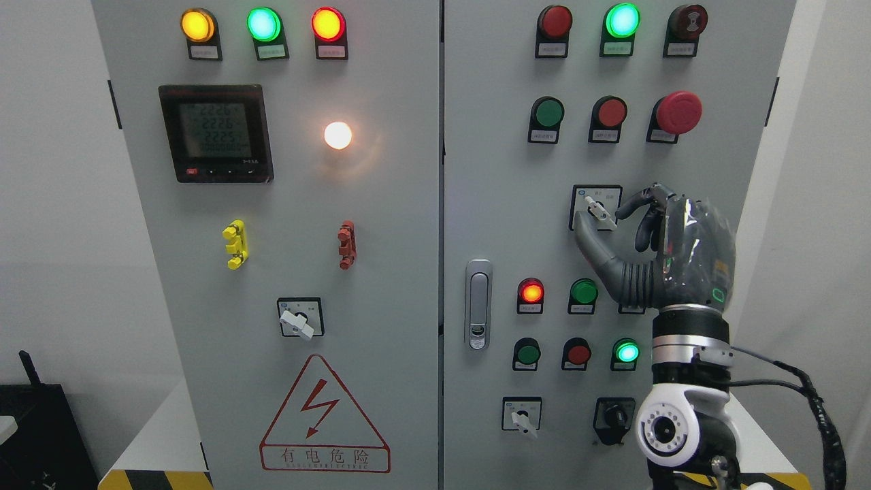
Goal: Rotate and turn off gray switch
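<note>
Carrier: gray cabinet (pixel 381 272) with 2 doors, filling the middle of the frame.
Left door, top: 3 lit lamps in a row, yellow (pixel 197 25), green (pixel 263 24), red (pixel 328 24).
Left door, middle: digital meter (pixel 216 133) at upper left, glowing white lamp (pixel 337 135) beside it.
Left door, lower: white rotary knob (pixel 298 320) above a red warning triangle (pixel 324 416).
Right door, left edge: metal latch handle (pixel 478 303).
Right door, upper right: red mushroom button (pixel 678 112).

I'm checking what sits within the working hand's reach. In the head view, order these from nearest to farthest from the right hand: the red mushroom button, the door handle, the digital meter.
From the right hand:
1. Red mushroom button, above it, right door.
2. Door handle, lower left, right door's edge.
3. Digital meter, far left door.
</note>
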Robot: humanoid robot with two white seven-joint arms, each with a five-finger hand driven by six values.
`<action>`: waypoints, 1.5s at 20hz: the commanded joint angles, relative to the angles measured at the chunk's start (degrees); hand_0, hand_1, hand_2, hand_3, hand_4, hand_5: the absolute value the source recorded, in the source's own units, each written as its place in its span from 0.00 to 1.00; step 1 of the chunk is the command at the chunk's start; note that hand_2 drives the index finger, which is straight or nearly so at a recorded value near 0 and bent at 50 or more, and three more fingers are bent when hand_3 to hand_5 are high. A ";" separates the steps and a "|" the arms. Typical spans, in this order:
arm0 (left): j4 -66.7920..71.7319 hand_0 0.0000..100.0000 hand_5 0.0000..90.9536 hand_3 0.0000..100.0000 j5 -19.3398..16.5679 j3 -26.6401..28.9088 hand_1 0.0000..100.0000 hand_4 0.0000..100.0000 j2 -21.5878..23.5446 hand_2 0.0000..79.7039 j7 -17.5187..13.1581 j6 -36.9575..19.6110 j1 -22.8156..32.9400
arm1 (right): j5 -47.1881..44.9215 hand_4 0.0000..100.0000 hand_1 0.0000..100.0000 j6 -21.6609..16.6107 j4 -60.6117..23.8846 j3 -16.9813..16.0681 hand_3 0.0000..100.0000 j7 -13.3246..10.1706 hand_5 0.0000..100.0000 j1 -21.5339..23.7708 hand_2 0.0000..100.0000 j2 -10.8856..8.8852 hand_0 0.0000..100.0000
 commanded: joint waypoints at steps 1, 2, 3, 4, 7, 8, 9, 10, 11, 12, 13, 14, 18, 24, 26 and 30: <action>-1.41 0.12 0.00 0.00 1.14 0.44 0.39 0.00 -0.02 0.00 -0.05 0.04 -0.53 | 0.07 1.00 0.41 -0.03 0.27 0.05 0.97 0.14 1.00 -0.06 0.61 0.02 0.14; -1.41 0.12 0.00 0.00 1.14 0.44 0.39 0.00 -0.02 0.00 -0.05 0.04 -0.53 | 0.07 1.00 0.41 -0.03 0.27 0.05 0.97 0.14 1.00 -0.06 0.61 0.02 0.14; -1.41 0.12 0.00 0.00 1.14 0.44 0.39 0.00 0.07 0.00 -0.05 0.04 -0.53 | 0.07 1.00 0.41 -0.03 0.27 0.05 0.97 0.14 1.00 -0.14 0.62 0.02 0.15; -1.41 0.12 0.00 0.00 1.14 0.44 0.39 0.00 0.07 0.00 -0.05 0.04 -0.53 | 0.07 1.00 0.41 0.06 0.27 0.05 0.97 0.14 1.00 -0.14 0.62 0.02 0.15; -1.41 0.12 0.00 0.00 1.14 0.44 0.39 0.00 0.07 0.00 -0.05 0.04 -0.53 | 0.07 1.00 0.41 -0.03 0.36 0.05 0.97 0.14 1.00 -0.32 0.62 0.02 0.15; -1.41 0.12 0.00 0.00 1.14 0.44 0.39 0.00 -0.02 0.00 -0.05 0.04 -0.53 | 0.07 1.00 0.41 -0.03 0.36 0.05 0.97 0.14 1.00 -0.32 0.62 0.02 0.15; -1.41 0.12 0.00 0.00 1.14 0.44 0.39 0.00 -0.02 0.00 -0.05 0.04 -0.53 | 0.07 1.00 0.41 -0.03 0.36 0.05 0.97 0.14 1.00 -0.41 0.62 0.02 0.15; -1.41 0.12 0.00 0.00 1.14 0.44 0.39 0.00 -0.02 0.00 -0.05 0.04 -0.53 | 0.07 1.00 0.41 -0.03 0.36 0.05 0.97 0.14 1.00 -0.41 0.62 0.02 0.15; -1.41 0.12 0.00 0.00 1.14 0.44 0.39 0.00 -0.02 0.00 -0.05 0.04 -0.53 | 0.07 1.00 0.41 0.06 0.45 0.05 0.97 0.14 1.00 -0.41 0.62 0.02 0.15; -1.41 0.12 0.00 0.00 1.14 0.44 0.39 0.00 -0.02 0.00 -0.05 0.04 -0.53 | 0.07 1.00 0.40 0.06 0.53 0.05 0.97 0.14 1.00 -0.41 0.63 0.02 0.15; -1.41 0.12 0.00 0.00 1.14 0.44 0.39 0.00 -0.02 0.00 -0.05 0.04 -0.53 | 0.07 1.00 0.40 0.06 0.54 0.05 0.97 0.14 1.00 -0.41 0.63 0.02 0.16; -1.41 0.12 0.00 0.00 1.14 0.44 0.39 0.00 -0.02 0.00 -0.05 0.04 -0.53 | 0.07 1.00 0.40 0.06 0.54 0.05 0.97 0.14 1.00 -0.49 0.63 0.02 0.16; -1.41 0.12 0.00 0.00 1.14 0.44 0.39 0.00 0.07 0.00 -0.05 0.04 -0.53 | 0.07 1.00 0.40 0.06 0.54 0.05 0.97 0.23 1.00 -0.50 0.63 0.02 0.16; -1.41 0.12 0.00 0.00 1.14 0.44 0.39 0.00 0.07 0.00 -0.05 0.04 -0.53 | 0.07 1.00 0.40 0.06 1.24 0.05 0.98 0.23 1.00 -1.28 0.64 0.02 0.18; -1.41 0.12 0.00 0.00 1.14 0.44 0.39 0.00 -0.02 0.00 -0.05 0.04 -0.53 | 0.07 1.00 0.40 0.06 1.33 0.05 0.98 0.23 1.00 -1.29 0.65 0.02 0.18; -1.41 0.12 0.00 0.00 1.14 0.44 0.39 0.00 -0.02 0.00 -0.05 0.04 -0.53 | 0.07 1.00 0.41 0.06 1.33 0.13 0.98 0.23 1.00 -1.29 0.65 0.02 0.19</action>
